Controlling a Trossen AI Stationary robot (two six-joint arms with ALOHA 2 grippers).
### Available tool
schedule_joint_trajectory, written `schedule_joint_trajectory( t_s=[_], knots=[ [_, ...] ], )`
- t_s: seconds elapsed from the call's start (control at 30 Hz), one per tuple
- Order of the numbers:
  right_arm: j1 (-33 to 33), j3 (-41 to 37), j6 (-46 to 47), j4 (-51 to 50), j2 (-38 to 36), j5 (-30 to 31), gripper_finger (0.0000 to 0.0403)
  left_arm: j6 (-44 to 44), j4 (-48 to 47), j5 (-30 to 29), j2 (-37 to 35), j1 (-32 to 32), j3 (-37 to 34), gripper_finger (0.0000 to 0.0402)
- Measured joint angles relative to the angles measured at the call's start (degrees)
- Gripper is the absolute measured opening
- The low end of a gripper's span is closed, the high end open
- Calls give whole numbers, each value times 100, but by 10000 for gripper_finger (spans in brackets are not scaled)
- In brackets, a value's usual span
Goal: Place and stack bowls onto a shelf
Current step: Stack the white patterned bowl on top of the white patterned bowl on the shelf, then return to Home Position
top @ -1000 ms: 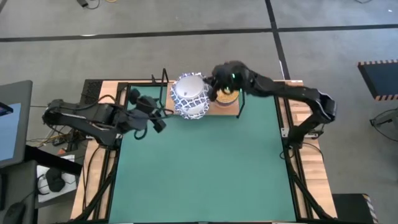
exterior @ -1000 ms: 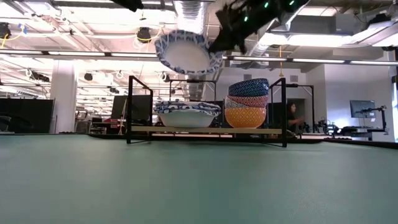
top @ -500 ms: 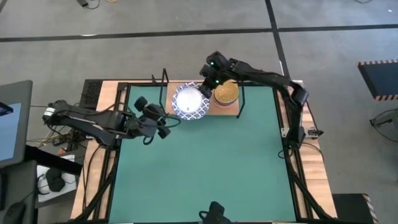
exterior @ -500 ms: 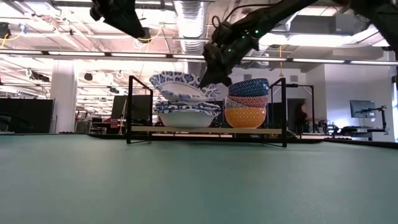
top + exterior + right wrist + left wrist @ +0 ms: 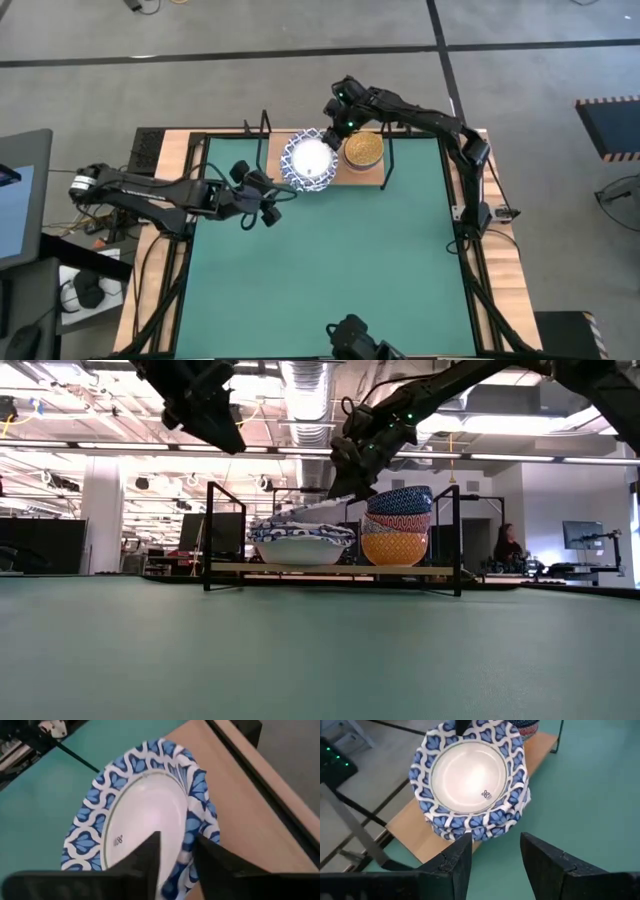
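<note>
The large white bowls with blue lattice rims stand stacked (image 5: 300,545) on the left half of the light-wood shelf (image 5: 352,177). The top bowl (image 5: 310,161) (image 5: 469,772) sits tilted on that stack, its right side raised. The small bowls (image 5: 363,150) (image 5: 398,525) are stacked on the shelf's right half, a dark patterned one on top. My right gripper (image 5: 334,128) (image 5: 176,852) is at the top bowl's far-right rim, opening to release it. My left gripper (image 5: 266,203) (image 5: 495,855) hovers open just left of and nearer than the shelf, touching nothing. My right gripper is letting go of the top large bowl's rim (image 5: 192,827) on the far-right side, next to the small bowls. One finger (image 5: 147,857) is inside the bowl and the other outside, coming from above and slanting down. The bowl sits tilted, its right side raised above the stack below.
A green mat (image 5: 330,270) covers the table in front of the shelf. Black wire end supports (image 5: 212,535) (image 5: 458,540) rise at both shelf ends. A dark object (image 5: 350,340) sits at the near edge. A person (image 5: 505,545) stands far behind the table.
My right gripper came down toward the shelf's left half, carrying the large bowl from high and tipped on edge down onto the stack, where it is still tilted, its right side raised. My left gripper moved lower.
</note>
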Motion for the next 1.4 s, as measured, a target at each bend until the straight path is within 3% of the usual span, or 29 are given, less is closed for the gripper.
schedule_joint_trajectory(
  t_s=[0.2, 0.33, 0.6, 0.8, 1.0, 1.13, 1.4],
  knots=[
    [-8, 0, 0, 208, -126, 21, 205, 466, 900, 591, -4, 95, -211, 153],
    [0, 0, -8, 380, -311, 129, 231, 788, 1570, 899, 80, 104, -422, 153],
    [138, 0, -394, 330, -448, 232, 213, 1129, 2214, 841, 555, 169, -637, 153],
    [423, -11, -712, 76, -526, 771, 188, 1319, 2376, 895, 1284, 187, -645, 153],
    [483, 1, -885, -431, -1436, 848, 167, 1666, 3188, 913, 2095, 488, -635, 153],
    [560, 0, -925, -697, -2103, 1066, 160, 1831, 3406, 1282, 2447, 862, -559, 153],
    [810, -478, -786, -933, -3245, 1511, 159, 1938, 3292, 1321, 2533, 1575, -514, 153]
  ],
)
